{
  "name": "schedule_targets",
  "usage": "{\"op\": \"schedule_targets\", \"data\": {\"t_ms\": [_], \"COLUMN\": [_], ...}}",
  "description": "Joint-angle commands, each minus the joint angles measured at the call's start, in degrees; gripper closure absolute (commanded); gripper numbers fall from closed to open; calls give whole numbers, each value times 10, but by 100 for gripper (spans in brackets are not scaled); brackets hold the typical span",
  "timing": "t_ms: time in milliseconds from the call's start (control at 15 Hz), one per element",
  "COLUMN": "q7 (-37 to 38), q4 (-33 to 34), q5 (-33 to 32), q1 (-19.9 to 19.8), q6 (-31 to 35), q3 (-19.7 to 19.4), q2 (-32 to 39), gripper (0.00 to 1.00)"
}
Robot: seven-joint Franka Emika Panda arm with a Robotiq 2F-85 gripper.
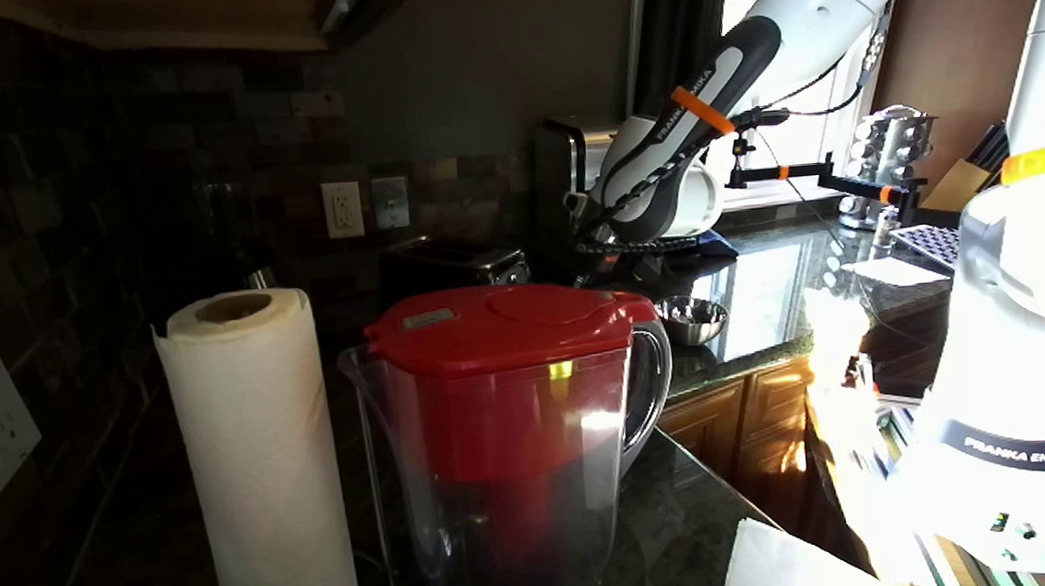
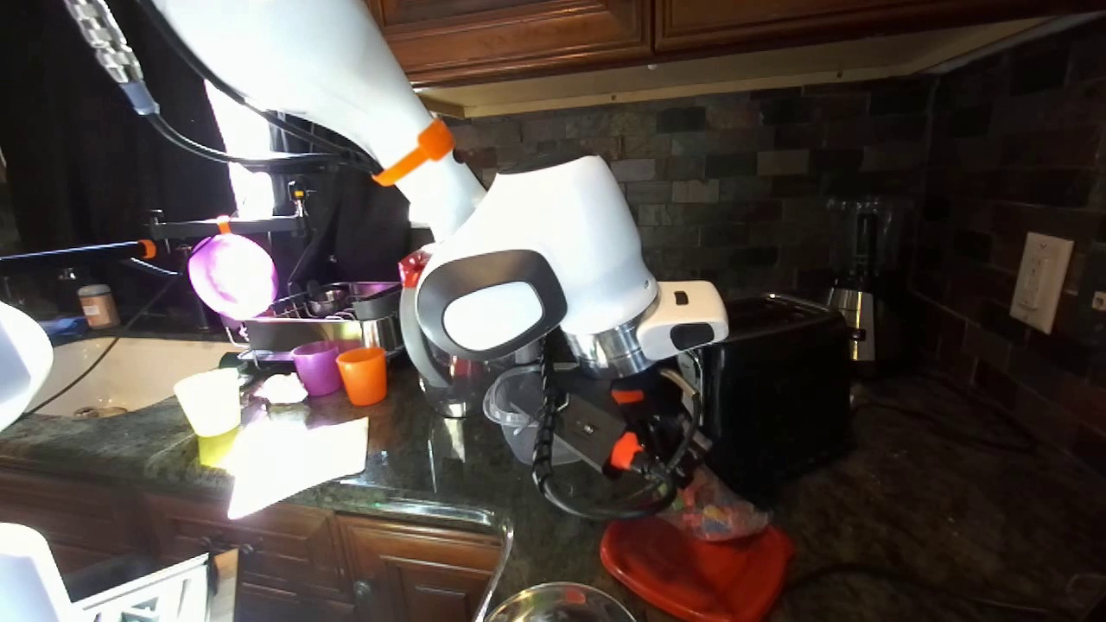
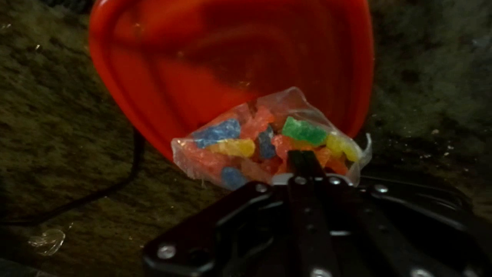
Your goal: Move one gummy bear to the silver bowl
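Note:
Several colourful gummy bears, among them a green one (image 3: pixel 304 131) and a yellow one (image 3: pixel 232 147), lie in a transparent plastic bag (image 3: pixel 286 99) in the wrist view. The bag (image 2: pixel 724 511) rests partly over the edge of a red lid (image 3: pixel 230 46). My gripper (image 3: pixel 303 153) reaches over the near side of the bag, its two fingertips pressed together and no gummy bear visible between them. Whether the tips touch the bag or pinch its film I cannot tell. The silver bowl (image 1: pixel 692 320) sits on the counter, and its rim (image 2: pixel 562 596) shows at the bottom of an exterior view.
A black toaster (image 2: pixel 778 389) stands close beside the gripper. Behind the arm is a transparent plastic container (image 2: pixel 518 415). Purple (image 2: pixel 317 367) and orange cups (image 2: pixel 363 376) stand farther off. A red-topped pitcher (image 1: pixel 504 423) and paper towel roll (image 1: pixel 263 467) fill the front of an exterior view.

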Motion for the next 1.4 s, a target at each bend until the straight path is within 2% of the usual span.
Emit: {"op": "schedule_targets", "data": {"t_ms": [0,467,1333], "q7": [-52,-57,15], "q4": [-6,-9,-30], "q5": [73,104,41], "q1": [-1,-3,-35], "q6": [-16,-32,-131], "q3": [12,6,-10], "q2": [-25,-34,-93], "gripper": [99,99,99]}}
